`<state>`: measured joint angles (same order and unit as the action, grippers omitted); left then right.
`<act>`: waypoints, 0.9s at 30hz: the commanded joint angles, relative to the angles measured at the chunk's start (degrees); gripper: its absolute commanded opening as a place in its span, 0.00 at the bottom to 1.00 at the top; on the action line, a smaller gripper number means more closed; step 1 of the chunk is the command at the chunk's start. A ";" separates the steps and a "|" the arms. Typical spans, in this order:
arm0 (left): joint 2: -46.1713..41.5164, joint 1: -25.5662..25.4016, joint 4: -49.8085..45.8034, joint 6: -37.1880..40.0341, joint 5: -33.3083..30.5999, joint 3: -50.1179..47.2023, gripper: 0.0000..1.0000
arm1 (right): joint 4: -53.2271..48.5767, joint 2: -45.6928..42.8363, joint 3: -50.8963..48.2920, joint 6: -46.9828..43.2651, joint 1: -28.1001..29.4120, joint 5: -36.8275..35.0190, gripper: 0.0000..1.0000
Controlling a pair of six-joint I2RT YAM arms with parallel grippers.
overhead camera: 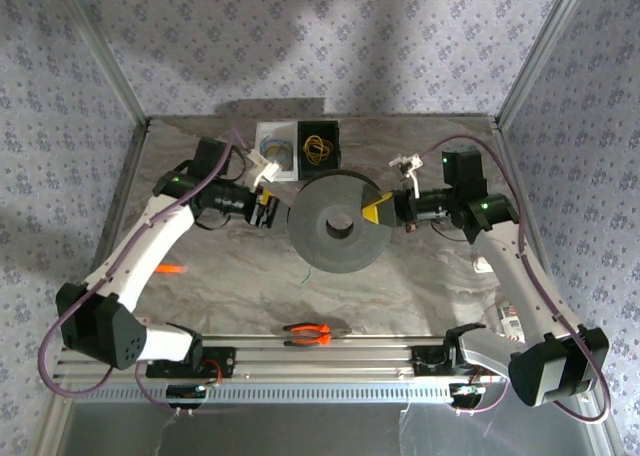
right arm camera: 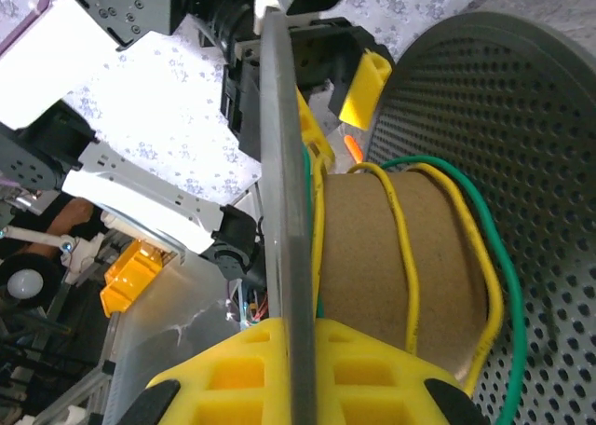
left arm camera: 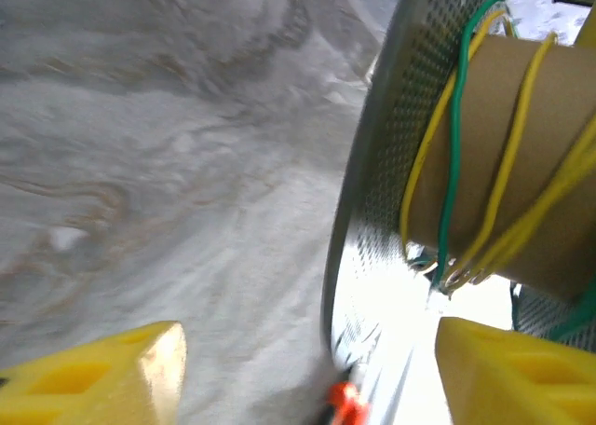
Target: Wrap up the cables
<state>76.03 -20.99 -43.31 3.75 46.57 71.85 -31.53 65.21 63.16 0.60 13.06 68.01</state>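
The dark grey spool (overhead camera: 338,223) is held with one flange facing up over the middle of the table (overhead camera: 400,296), between the two arms. The right gripper (right arm camera: 303,364) is clamped on one perforated flange, with a yellow finger on each face. The left gripper (left arm camera: 307,378) sits at the opposite flange with its fingers wide apart, gripping nothing. The cables (right arm camera: 404,248), green and yellow, run in a few loose turns around the brown cardboard core between the flanges. A thin green strand, possibly a loose end, trails onto the table just in front of the spool. More yellow coils lie in a black box (overhead camera: 320,146) behind it.
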 commanded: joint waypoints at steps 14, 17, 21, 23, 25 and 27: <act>-16.72 6.70 2.09 -7.48 -32.85 -6.17 1.00 | 24.45 2.00 -12.92 23.95 -0.05 -14.19 0.00; -19.96 6.67 3.34 -9.74 -38.37 -8.19 1.00 | 32.77 4.84 -17.21 31.13 1.99 -17.67 0.00; -23.64 6.67 4.12 -10.73 -42.84 -11.06 1.00 | 45.44 9.44 -22.05 39.33 4.64 -20.17 0.00; -24.87 6.67 4.11 -10.92 -43.44 -12.31 1.00 | 50.19 11.64 -23.94 41.93 5.87 -21.36 0.00; -25.40 6.66 4.15 -11.04 -44.22 -13.32 1.00 | 53.41 13.53 -25.36 43.40 6.71 -22.52 0.00; -25.71 6.65 4.17 -11.13 -44.93 -14.29 1.00 | 54.90 15.66 -26.21 44.21 7.28 -24.06 0.00</act>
<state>50.92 -14.48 -40.29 -6.22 4.62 58.78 12.27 79.53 37.36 40.34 19.53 46.19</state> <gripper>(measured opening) 0.997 0.078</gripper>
